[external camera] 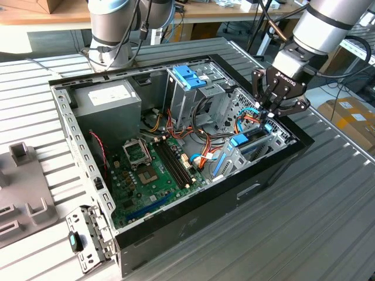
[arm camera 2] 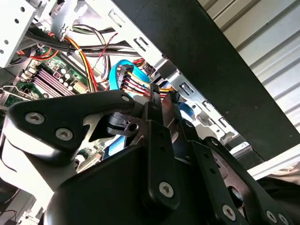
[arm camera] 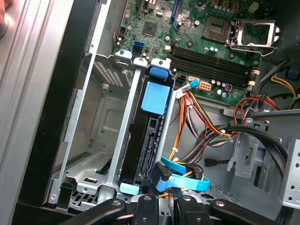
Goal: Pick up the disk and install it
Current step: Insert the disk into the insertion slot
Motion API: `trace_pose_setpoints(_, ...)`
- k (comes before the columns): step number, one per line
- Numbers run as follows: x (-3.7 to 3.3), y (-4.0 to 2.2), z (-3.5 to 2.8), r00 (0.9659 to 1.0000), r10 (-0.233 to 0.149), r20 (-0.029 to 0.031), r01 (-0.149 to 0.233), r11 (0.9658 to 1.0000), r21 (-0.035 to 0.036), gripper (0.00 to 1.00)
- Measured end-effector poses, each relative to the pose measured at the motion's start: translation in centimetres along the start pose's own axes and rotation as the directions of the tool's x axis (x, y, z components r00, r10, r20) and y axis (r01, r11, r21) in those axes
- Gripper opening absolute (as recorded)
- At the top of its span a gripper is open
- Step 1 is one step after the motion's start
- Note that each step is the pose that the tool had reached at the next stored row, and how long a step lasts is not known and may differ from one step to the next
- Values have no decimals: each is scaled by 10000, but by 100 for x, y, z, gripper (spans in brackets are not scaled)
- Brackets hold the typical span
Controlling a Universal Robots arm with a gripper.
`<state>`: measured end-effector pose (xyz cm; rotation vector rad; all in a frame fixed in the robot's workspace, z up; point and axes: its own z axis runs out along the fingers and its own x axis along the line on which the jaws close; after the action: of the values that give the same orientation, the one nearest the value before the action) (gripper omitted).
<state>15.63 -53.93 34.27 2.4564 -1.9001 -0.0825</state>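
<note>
My black two-finger gripper (external camera: 270, 111) inside open black computer case (external camera: 275, 170), over metal drive bay by case's side wall. Fingers drawn narrow, tips nearly together, nothing visibly held. Flat disk with blue plastic rails (arm camera: 149, 136) seated on edge in bay slot, blue flat cable (arm camera: 180, 180) beside it. Green motherboard (external camera: 152, 170) mid-case.

Arm (external camera: 328, 23) is showing silver-grey tube segments with a black band and a white wrist section. Gripper (external camera: 268, 111) is showing black linkage fingers and white lettering on its body. In the second wrist view, gripper (arm camera 2: 157, 101) links are showing round silver screw heads, matte black plates.
</note>
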Motion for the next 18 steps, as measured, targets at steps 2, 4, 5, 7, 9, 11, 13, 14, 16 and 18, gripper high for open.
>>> trace_pose_setpoints(2, 0, 0, 0, 10000, 0, 0, 0, 10000, 0, 24)
trace_pose_setpoints(4, 0, 0, 0, 10000, 0, 0, 0, 10000, 0, 24)
trace_pose_setpoints(5, 0, 0, -2, 10000, 0, 2, 0, 10000, 0, 24)
trace_pose_setpoints(7, -1, 2, -37, 10000, 1, 2, -1, 10000, 1, 24)
trace_pose_setpoints(9, -2, 6, -89, 10000, 1, 0, -1, 10000, 0, 24)
trace_pose_setpoints(11, -2, 7, -112, 10000, 0, 2, 0, 10000, 0, 24)
trace_pose_setpoints(13, -2, 7, -116, 10000, 0, 4, 0, 10000, 1, 24)
trace_pose_setpoints(14, 2, 8, -118, 10000, 0, 0, 0, 10000, 0, 24)
trace_pose_setpoints(16, 20, 11, -116, 10000, 1, 4, -1, 10000, -10, 24)
trace_pose_setpoints(18, 36, 8, -113, 10000, -4, 8, 4, 10000, -24, 24)
